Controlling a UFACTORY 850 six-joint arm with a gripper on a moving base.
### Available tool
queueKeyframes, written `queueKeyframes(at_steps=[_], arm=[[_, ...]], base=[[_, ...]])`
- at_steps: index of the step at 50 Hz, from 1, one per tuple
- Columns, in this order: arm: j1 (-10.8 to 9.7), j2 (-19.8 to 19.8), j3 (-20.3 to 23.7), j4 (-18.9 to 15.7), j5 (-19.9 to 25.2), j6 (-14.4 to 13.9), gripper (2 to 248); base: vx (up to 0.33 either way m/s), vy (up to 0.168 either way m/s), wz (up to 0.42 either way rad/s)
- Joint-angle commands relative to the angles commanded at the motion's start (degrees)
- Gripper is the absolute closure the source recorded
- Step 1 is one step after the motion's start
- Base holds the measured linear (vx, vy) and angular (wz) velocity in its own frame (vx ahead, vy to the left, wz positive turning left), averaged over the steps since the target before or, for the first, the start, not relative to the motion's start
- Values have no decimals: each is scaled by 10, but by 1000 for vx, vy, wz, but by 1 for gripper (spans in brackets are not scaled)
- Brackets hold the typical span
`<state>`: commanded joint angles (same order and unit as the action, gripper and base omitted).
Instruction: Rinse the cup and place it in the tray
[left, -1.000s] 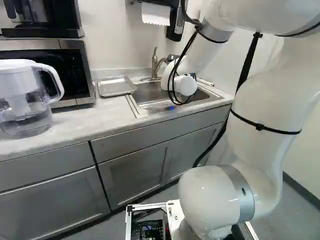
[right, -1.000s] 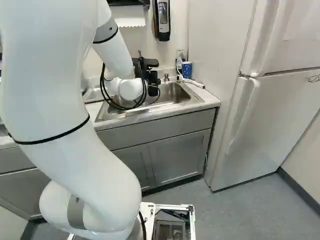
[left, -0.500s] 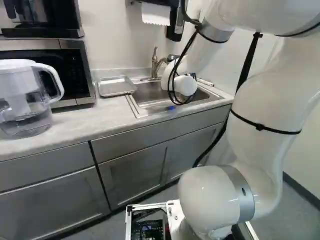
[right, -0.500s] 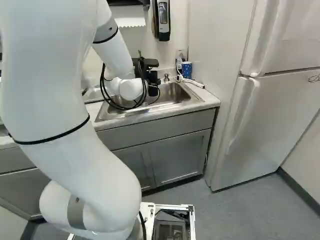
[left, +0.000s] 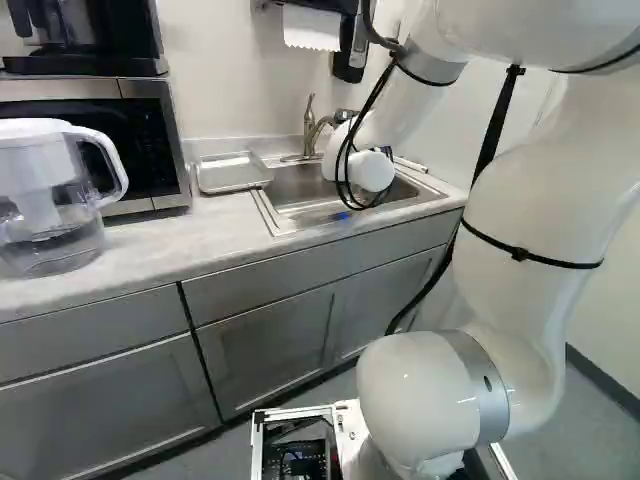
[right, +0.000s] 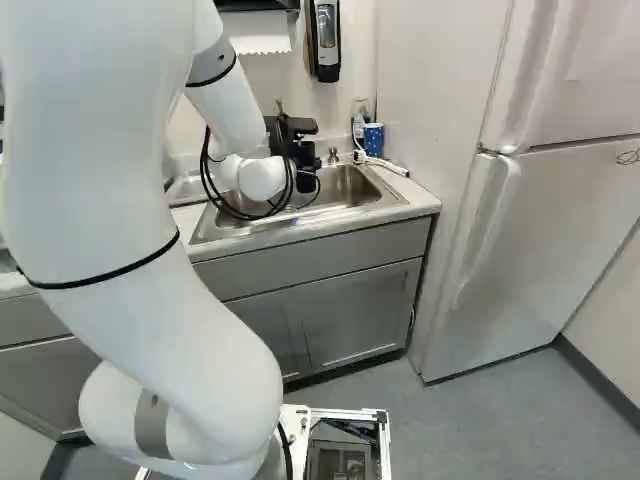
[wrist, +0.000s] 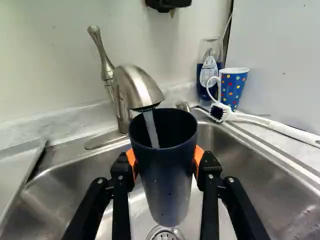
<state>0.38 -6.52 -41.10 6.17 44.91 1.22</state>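
Okay, so the rinse looks to be the step in hand. The dark cup (wrist: 167, 175) is held between the orange-padded fingers (wrist: 209, 167), one on each side, more or less upright over the sink (wrist: 260, 175), above the drain (wrist: 164, 233). Water (wrist: 151, 130) runs from the tap (wrist: 137, 90) straight into its mouth. Can't tell how full it is, the inside is too dark.

If it were me, I'd let the stream swirl a moment, then tip the cup slowly so it pours into the basin, well inside the wall. Roll the wrist gently, since wet smooth sides could slip in those pads, and a cup with water in it probably pulls harder once tilted. Maybe squeeze a touch firmer, but not enough to dent it if it's thin plastic.

Watch the rim too: it sits really near the spout, so I'd lower or back off a bit before any tilting. Swinging toward the brush (wrist: 220, 112) and the spotted mug (wrist: 234, 89) would be asking for a bump.

Drain it properly, give it a little shake, then head for the tray (left: 232, 172) on the worktop (left: 150, 240) beside the sink.
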Motion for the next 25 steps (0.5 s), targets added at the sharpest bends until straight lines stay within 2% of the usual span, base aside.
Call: queueKeyframes(at_steps=[25], arm=[[0, 0, 0, 0, 0, 0, 125]], base=[[0, 0, 0]])
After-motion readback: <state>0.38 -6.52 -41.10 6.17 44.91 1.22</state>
